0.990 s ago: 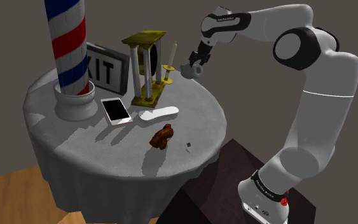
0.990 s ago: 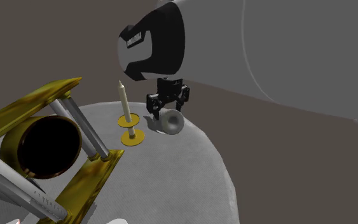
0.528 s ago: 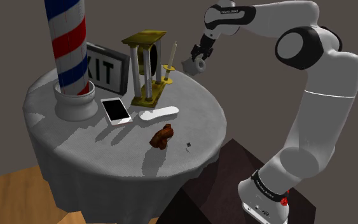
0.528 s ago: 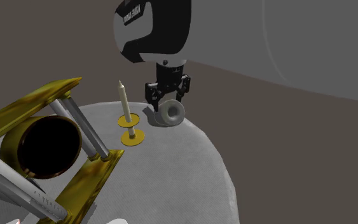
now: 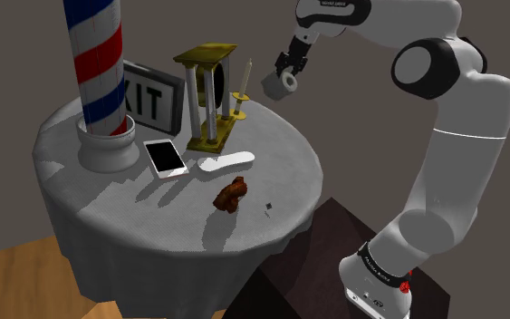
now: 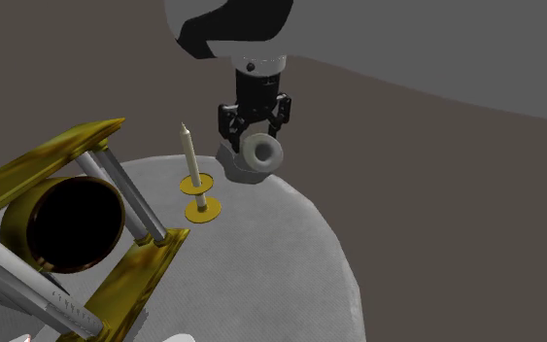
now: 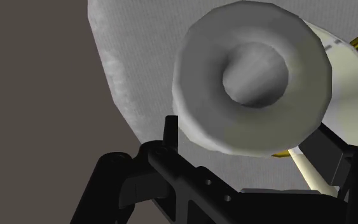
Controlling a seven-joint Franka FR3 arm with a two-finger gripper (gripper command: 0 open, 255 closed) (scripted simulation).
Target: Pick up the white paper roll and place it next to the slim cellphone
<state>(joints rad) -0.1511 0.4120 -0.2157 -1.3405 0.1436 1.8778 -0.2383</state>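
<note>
Jaws clasp the paper roll [image 6: 262,153] — aloft above the table [image 6: 290,253].

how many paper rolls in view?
1. Roll in the claw, above the table edge, near the candle. Others could hide behind the pole.

The letters "XIT" stand in black on a white sign [image 5: 158,98] at the shoulder view's upper left, its left end behind a striped pole [image 5: 92,54].

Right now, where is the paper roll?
The paper roll is clasped in the gripper, in the air over the table's rim, to the shoulder view's right of the candle.
</note>
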